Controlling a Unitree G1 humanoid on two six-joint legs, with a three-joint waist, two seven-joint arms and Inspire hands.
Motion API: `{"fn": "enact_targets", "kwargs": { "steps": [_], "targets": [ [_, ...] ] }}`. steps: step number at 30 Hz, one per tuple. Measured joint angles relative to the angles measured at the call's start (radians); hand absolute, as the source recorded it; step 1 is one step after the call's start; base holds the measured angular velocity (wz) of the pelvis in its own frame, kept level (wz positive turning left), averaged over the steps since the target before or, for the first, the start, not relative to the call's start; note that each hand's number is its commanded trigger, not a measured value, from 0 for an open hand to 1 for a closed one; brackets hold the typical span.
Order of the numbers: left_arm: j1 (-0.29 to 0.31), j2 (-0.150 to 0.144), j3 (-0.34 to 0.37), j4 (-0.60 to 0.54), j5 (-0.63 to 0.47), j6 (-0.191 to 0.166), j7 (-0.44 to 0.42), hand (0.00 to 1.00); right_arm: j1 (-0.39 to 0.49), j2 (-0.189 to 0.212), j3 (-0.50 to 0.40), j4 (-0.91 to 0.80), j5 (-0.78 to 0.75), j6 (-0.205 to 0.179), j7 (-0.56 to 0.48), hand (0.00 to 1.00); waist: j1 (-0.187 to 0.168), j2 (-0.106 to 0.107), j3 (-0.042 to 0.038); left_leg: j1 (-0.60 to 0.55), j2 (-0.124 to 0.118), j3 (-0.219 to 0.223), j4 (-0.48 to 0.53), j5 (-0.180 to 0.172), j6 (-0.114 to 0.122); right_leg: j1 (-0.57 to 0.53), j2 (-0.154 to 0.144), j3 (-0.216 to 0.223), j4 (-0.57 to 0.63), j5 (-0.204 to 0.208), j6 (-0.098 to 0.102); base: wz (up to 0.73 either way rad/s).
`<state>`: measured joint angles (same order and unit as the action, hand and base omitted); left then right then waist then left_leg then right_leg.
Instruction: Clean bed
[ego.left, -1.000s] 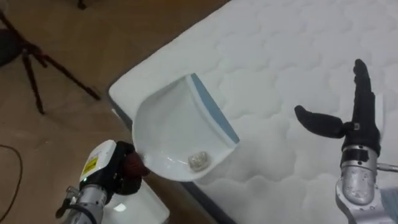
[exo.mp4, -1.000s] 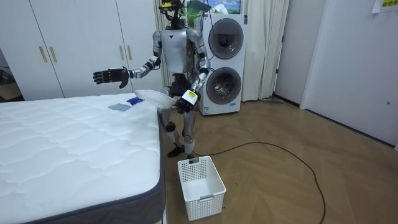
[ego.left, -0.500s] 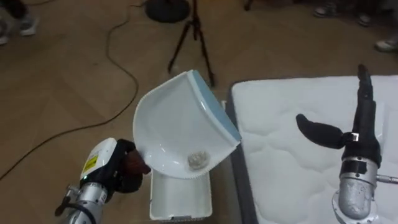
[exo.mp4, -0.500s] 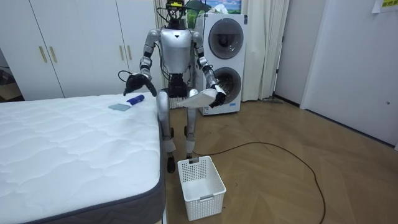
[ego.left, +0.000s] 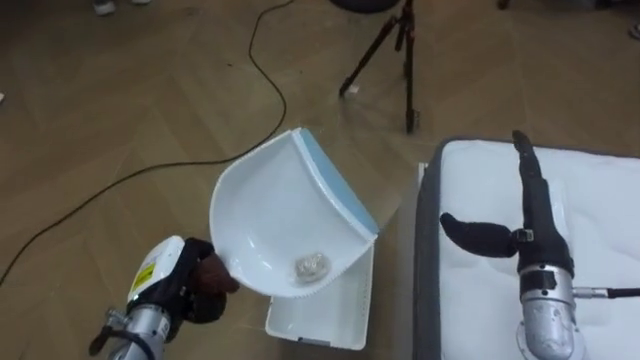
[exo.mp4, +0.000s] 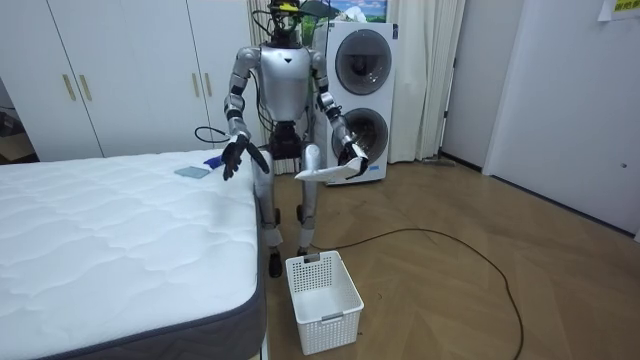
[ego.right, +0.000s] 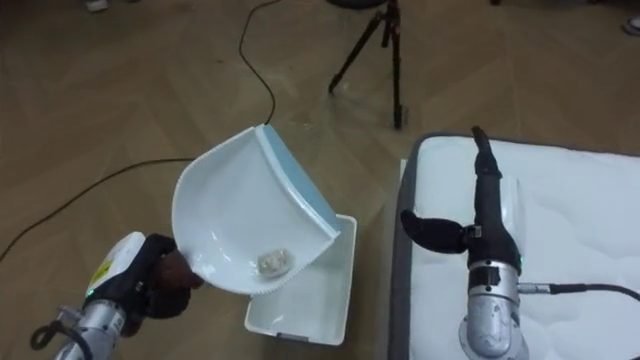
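My left hand (ego.left: 195, 285) is shut on the handle of a white dustpan (ego.left: 280, 225) with a light blue front edge. A small crumpled pale scrap (ego.left: 311, 266) lies by the pan's near side. The pan hangs tilted above the floor, over the near end of a white plastic basket (ego.left: 320, 320). My right hand (ego.left: 525, 235) is open, fingers straight, above the corner of the white quilted bed (ego.left: 600, 200). In the room view I stand at the bed's corner (exo.mp4: 110, 240), facing the camera, with the dustpan (exo.mp4: 325, 172) held out above the basket (exo.mp4: 322, 288).
A dark tripod (ego.left: 390, 50) stands on the wooden floor beyond the basket. Two small bluish things (exo.mp4: 192, 172) lie on the bed's far edge. Stacked washing machines (exo.mp4: 360, 100) and white wardrobes (exo.mp4: 100, 70) are behind me.
I have turned away from the bed towards the floor, carrying the dustpan with the scrap over the basket. My right arm has come down from its raised reach.
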<state>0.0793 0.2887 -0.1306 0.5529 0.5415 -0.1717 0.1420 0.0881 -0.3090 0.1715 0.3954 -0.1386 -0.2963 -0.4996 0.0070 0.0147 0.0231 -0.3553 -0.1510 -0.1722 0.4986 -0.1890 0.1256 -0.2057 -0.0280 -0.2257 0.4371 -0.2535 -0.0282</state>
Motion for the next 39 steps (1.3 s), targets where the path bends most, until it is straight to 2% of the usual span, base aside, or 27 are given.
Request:
{"fn": "enact_targets", "kwargs": {
  "steps": [1,3,4,5,6,8,9,11,12,13,14,15,17,19,21,23,25,26,27,29,30,32,34,36,37,39],
  "targets": [
    [-0.008,0.004,0.000,0.000,0.000,0.001,0.000,1.00,0.000,0.000,0.001,0.015,-0.004,-0.001,0.000,0.00,-0.013,0.004,0.0010,-0.014,-0.003,-0.006,0.006,0.000,0.000,-0.011,-0.005,-0.010,0.009,-0.002,0.002,0.26],
    [-0.032,0.017,-0.004,0.000,0.001,0.004,-0.007,1.00,0.003,0.001,0.002,0.036,-0.018,0.003,0.001,0.00,-0.038,0.006,0.0012,-0.039,0.005,0.035,0.022,-0.005,0.009,-0.031,-0.016,-0.023,0.043,-0.019,0.001,0.37],
    [-0.052,0.025,-0.004,-0.001,0.002,0.006,-0.017,1.00,0.003,0.001,0.001,0.037,-0.022,0.006,0.006,0.00,-0.055,0.007,0.0013,-0.058,0.027,0.111,0.035,-0.015,0.022,-0.050,-0.026,-0.024,0.074,-0.038,0.003,0.33],
    [-0.074,0.035,-0.014,-0.001,0.007,0.009,-0.028,1.00,0.002,0.001,0.001,0.038,-0.024,0.006,0.016,0.00,-0.063,0.010,0.0014,-0.066,0.037,0.148,0.045,-0.024,0.030,-0.071,-0.035,-0.017,0.111,-0.051,0.009,0.21],
    [-0.086,0.040,-0.022,-0.001,0.012,0.012,-0.033,1.00,0.001,0.001,0.001,0.043,-0.023,0.005,0.021,0.00,-0.064,0.011,0.0024,-0.067,0.035,0.147,0.049,-0.025,0.031,-0.080,-0.037,-0.010,0.127,-0.053,0.011,0.04],
    [-0.132,0.071,-0.045,0.000,0.021,0.007,-0.048,1.00,0.001,0.000,-0.001,0.062,-0.026,0.005,0.046,0.00,-0.067,0.025,0.0099,-0.061,0.024,0.143,0.056,-0.029,0.036,-0.123,-0.041,0.048,0.153,-0.057,0.036,0.00],
    [-0.142,0.083,-0.045,0.000,0.021,0.005,-0.050,1.00,0.000,-0.001,-0.001,0.062,-0.029,0.005,0.047,0.00,-0.068,0.027,0.0113,-0.064,0.020,0.144,0.057,-0.031,0.036,-0.142,-0.043,0.058,0.150,-0.050,0.044,0.03],
    [-0.174,0.152,-0.045,0.000,0.021,0.005,-0.063,1.00,0.001,-0.001,-0.001,0.067,-0.030,0.005,0.053,0.00,-0.091,0.052,0.0091,-0.073,0.013,0.145,0.069,-0.035,0.034,-0.195,-0.059,0.071,0.159,-0.001,0.038,0.07],
    [-0.179,0.166,-0.045,0.000,0.021,0.005,-0.065,1.00,0.000,-0.001,-0.001,0.069,-0.030,0.005,0.054,0.00,-0.093,0.062,0.0093,-0.073,0.013,0.145,0.071,-0.036,0.034,-0.197,-0.061,0.071,0.161,0.002,0.036,0.03],
    [-0.191,0.189,-0.046,0.000,0.022,0.005,-0.067,1.00,0.000,-0.005,-0.001,0.070,-0.029,0.005,0.054,0.00,-0.101,0.081,0.0103,-0.075,0.013,0.145,0.071,-0.038,0.030,-0.200,-0.065,0.064,0.170,0.002,0.035,0.00],
    [-0.203,0.213,-0.047,0.000,0.022,0.005,-0.070,1.00,-0.001,-0.009,0.000,0.070,-0.030,0.005,0.056,0.00,-0.105,0.099,0.0081,-0.087,0.012,0.146,0.072,-0.038,0.030,-0.210,-0.071,0.059,0.176,0.001,0.033,0.00],
    [-0.210,0.227,-0.048,0.000,0.022,0.005,-0.070,1.00,-0.005,-0.010,0.002,0.070,-0.030,0.004,0.056,0.00,-0.107,0.106,0.0092,-0.093,0.010,0.147,0.072,-0.035,0.032,-0.216,-0.075,0.058,0.186,0.000,0.032,0.05],
    [-0.238,0.280,-0.077,0.004,0.035,0.017,-0.076,1.00,-0.014,-0.012,0.004,0.098,-0.030,0.003,0.060,0.00,-0.115,0.114,0.0107,-0.106,0.000,0.162,0.072,-0.028,0.035,-0.244,-0.096,0.062,0.225,-0.021,0.026,0.04],
    [-0.241,0.296,-0.084,0.014,0.062,0.022,-0.082,1.00,-0.015,-0.018,0.003,0.102,-0.033,0.007,0.066,0.00,-0.121,0.125,0.0101,-0.120,-0.006,0.168,0.072,-0.028,0.035,-0.266,-0.106,0.058,0.242,-0.032,0.022,0.00],
    [-0.241,0.309,-0.103,0.034,0.065,0.044,-0.097,1.00,-0.014,-0.020,0.003,0.102,-0.034,0.007,0.067,0.00,-0.141,0.140,0.0112,-0.136,-0.007,0.169,0.073,-0.028,0.034,-0.284,-0.108,0.056,0.245,-0.036,0.020,0.00],
    [-0.256,0.328,-0.139,0.078,0.075,0.064,-0.112,1.00,-0.013,-0.046,0.003,0.102,-0.023,0.013,0.067,0.00,-0.163,0.167,0.0215,-0.161,-0.007,0.180,0.082,-0.030,0.032,-0.315,-0.111,0.065,0.267,-0.043,0.019,0.00],
    [-0.265,0.349,-0.172,0.117,0.108,0.082,-0.118,1.00,-0.008,-0.062,0.003,0.102,-0.021,0.028,0.068,0.00,-0.180,0.182,0.0238,-0.174,-0.016,0.190,0.081,-0.030,0.032,-0.340,-0.113,0.081,0.291,-0.056,0.022,0.00],
    [-0.266,0.370,-0.194,0.136,0.126,0.090,-0.134,1.00,-0.006,-0.066,0.003,0.102,-0.024,0.036,0.068,0.00,-0.199,0.195,0.0239,-0.182,-0.017,0.199,0.081,-0.030,0.032,-0.357,-0.116,0.090,0.300,-0.062,0.023,-0.04],
    [-0.267,0.378,-0.199,0.147,0.133,0.092,-0.142,1.00,-0.005,-0.068,0.003,0.102,-0.029,0.037,0.069,0.00,-0.203,0.202,0.0244,-0.185,-0.018,0.205,0.080,-0.030,0.032,-0.364,-0.124,0.092,0.307,-0.063,0.022,-0.09],
    [-0.275,0.415,-0.228,0.190,0.138,0.100,-0.156,1.00,0.000,-0.085,0.003,0.102,-0.033,0.037,0.085,0.00,-0.227,0.227,0.0248,-0.192,-0.019,0.252,0.073,-0.031,0.033,-0.392,-0.144,0.102,0.341,-0.080,0.020,-0.04],
    [-0.280,0.426,-0.236,0.200,0.139,0.102,-0.159,1.00,-0.001,-0.088,0.004,0.102,-0.034,0.037,0.087,0.00,-0.231,0.230,0.0249,-0.192,-0.019,0.272,0.071,-0.031,0.033,-0.400,-0.148,0.112,0.353,-0.087,0.021,0.00],
    [-0.293,0.477,-0.268,0.229,0.149,0.118,-0.174,1.00,-0.018,-0.090,0.010,0.101,-0.034,0.035,0.089,0.00,-0.247,0.235,0.0239,-0.189,-0.017,0.337,0.065,-0.036,0.042,-0.428,-0.157,0.142,0.396,-0.113,0.023,0.00],
    [-0.295,0.499,-0.280,0.235,0.161,0.136,-0.176,1.00,-0.030,-0.093,0.019,0.101,-0.034,0.036,0.089,0.00,-0.254,0.249,0.0234,-0.186,-0.014,0.345,0.062,-0.037,0.041,-0.430,-0.157,0.148,0.398,-0.116,0.021,-0.05],
    [-0.303,0.527,-0.300,0.236,0.169,0.143,-0.177,1.00,-0.033,-0.097,0.026,0.101,-0.034,0.036,0.088,0.00,-0.258,0.263,0.0237,-0.180,-0.002,0.372,0.053,-0.038,0.041,-0.432,-0.151,0.158,0.396,-0.117,0.021,-0.07],
    [-0.308,0.543,-0.307,0.236,0.169,0.144,-0.177,1.00,-0.034,-0.107,0.034,0.099,-0.034,0.036,0.088,0.00,-0.256,0.270,0.0233,-0.179,0.004,0.390,0.051,-0.038,0.041,-0.437,-0.148,0.168,0.399,-0.117,0.020,-0.12],
    [-0.318,0.553,-0.307,0.236,0.170,0.151,-0.176,1.00,-0.033,-0.133,0.047,0.084,-0.037,0.036,0.088,0.00,-0.258,0.288,0.0248,-0.177,0.005,0.393,0.050,-0.038,0.040,-0.438,-0.147,0.173,0.401,-0.117,0.020,-0.11]
  ]
}}
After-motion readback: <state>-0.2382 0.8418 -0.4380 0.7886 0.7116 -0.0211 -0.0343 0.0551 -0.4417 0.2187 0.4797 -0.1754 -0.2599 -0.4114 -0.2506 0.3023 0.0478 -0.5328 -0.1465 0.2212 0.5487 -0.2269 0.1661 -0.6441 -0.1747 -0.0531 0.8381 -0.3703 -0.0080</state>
